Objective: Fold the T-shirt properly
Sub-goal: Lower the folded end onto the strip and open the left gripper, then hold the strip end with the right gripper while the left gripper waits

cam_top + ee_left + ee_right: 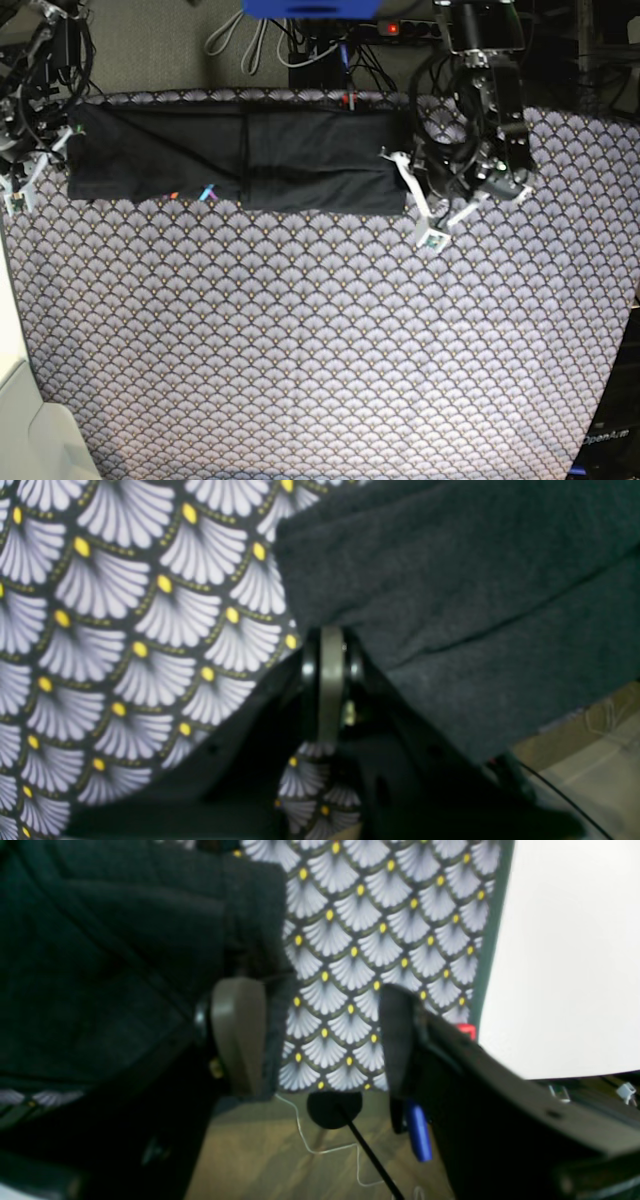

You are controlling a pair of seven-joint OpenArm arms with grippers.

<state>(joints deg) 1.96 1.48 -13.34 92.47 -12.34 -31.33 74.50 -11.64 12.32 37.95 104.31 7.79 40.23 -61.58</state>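
T-shirt [235, 160] lies folded into a long flat dark band along the far edge of the table [320, 350], running side to side, a vertical crease near its middle. Small coloured print marks show at its near edge, left of centre. Table is covered with a fan-pattern cloth, white fans with yellow dots.

Left gripper [331, 680] sits at the shirt's end on the base view's right; its fingers are pressed together, nearly no gap, with the shirt's edge [450, 605] running into them, so it looks pinched. Right gripper [320, 1035] is at the shirt's other end, fingers wide apart; one finger [239, 1032] lies against the shirt's edge [100, 965], the other is clear over patterned cloth. It has hold of nothing.

A power strip [405, 28] and cables sit behind the table.
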